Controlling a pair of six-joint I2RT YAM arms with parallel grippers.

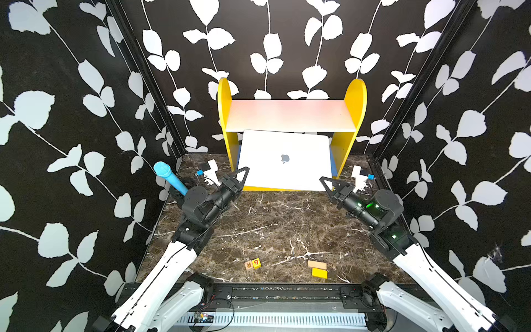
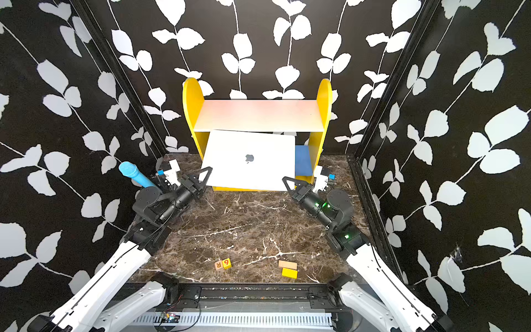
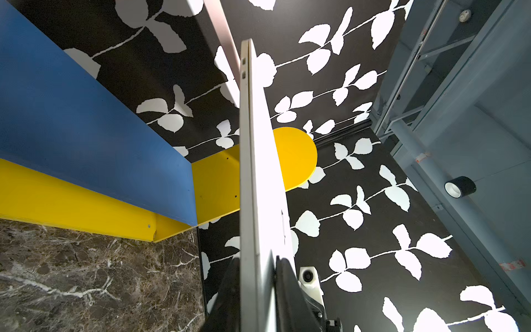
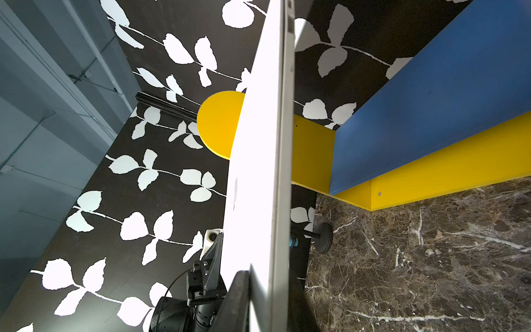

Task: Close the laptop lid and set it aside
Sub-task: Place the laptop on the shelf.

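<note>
Top views both show the brown marble table, and at the middle of its far edge the yellow shelf with a white top board and a blue lower board. The laptop hangs about level in front of the shelf opening. Its far edge is at the top board's front edge and its near edge is high over the shelf's front rail; whether it touches the shelf I cannot tell. The laptop lid lies flat against the base, dark apple logo facing up.

The left gripper pinches the laptop's near left corner. In the left wrist view its fingers press on both faces of the shell. The right gripper pinches the near right corner the same way, as the right wrist view shows.

A blue microphone stands at the table's left edge, toward the far left corner. Near the front edge lie two letter blocks and, well apart from them, a tan block just beside a yellow block.
</note>
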